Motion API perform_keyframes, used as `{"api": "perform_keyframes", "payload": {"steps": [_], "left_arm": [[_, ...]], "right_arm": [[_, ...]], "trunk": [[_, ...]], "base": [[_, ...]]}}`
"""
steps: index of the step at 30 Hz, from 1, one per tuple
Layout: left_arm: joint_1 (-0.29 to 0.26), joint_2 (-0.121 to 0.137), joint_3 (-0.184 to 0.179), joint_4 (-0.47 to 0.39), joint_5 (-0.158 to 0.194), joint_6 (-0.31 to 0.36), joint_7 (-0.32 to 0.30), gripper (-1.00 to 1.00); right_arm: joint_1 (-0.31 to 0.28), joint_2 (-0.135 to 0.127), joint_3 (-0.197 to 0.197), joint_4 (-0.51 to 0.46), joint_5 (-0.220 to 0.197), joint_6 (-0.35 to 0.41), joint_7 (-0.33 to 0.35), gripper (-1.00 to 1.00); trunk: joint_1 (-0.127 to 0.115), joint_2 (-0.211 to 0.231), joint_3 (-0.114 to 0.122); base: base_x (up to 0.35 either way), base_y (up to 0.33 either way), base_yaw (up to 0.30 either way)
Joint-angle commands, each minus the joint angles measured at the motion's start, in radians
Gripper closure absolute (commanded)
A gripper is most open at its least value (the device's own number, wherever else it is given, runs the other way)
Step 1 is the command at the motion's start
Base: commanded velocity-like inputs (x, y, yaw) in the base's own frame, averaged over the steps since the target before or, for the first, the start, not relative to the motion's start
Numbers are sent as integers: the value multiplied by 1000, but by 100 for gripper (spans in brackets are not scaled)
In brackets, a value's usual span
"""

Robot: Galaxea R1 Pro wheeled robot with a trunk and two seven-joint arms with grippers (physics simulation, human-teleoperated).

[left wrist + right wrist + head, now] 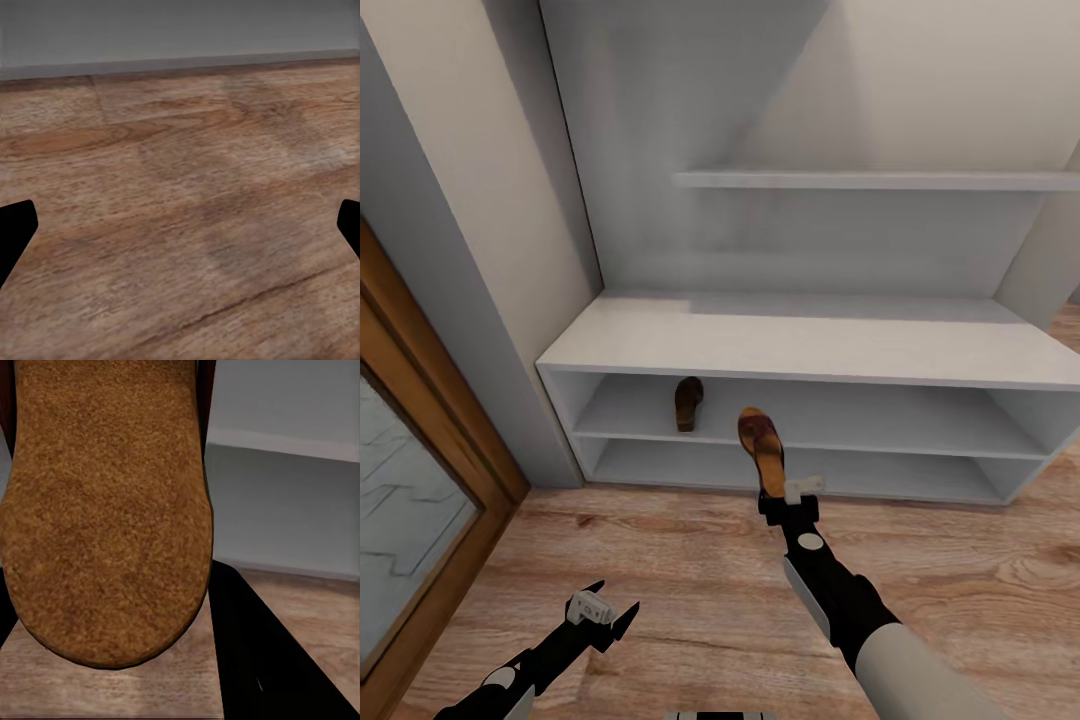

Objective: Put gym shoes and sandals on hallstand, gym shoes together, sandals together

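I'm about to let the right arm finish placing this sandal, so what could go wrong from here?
The right gripper holds the sandal by its heel end only, toe forward, so it may slip or swing out. The toe is level with the front edge of the hallstand shelves and could catch there instead of entering. The other sandal lies flat on the upper shelf; a nudge may shift it or leave the pair apart.

Two sandals (pixel 689 402) (pixel 762 447), one hallstand (pixel 800 345)

Soft even light, faint shadows, wrist views blurry.
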Motion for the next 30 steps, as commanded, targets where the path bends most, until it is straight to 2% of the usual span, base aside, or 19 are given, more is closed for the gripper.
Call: {"api": "perform_keyframes", "payload": {"steps": [1, 21, 30], "left_arm": [[0, 0, 0, 0, 0, 0, 0, -100], [0, 0, 1, 0, 0, 0, 1, -100], [0, 0, 0, 0, 0, 0, 1, -100]], "right_arm": [[0, 0, 0, 1, -2, -1, -3, 100], [1, 1, 2, 5, -3, -1, -2, 100], [1, 2, 2, 5, -3, -1, -2, 100]], "trunk": [[0, 0, 0], [0, 0, 0], [0, 0, 0]], "base": [[2, 2, 0], [2, 0, 0], [131, 0, 0]]}}
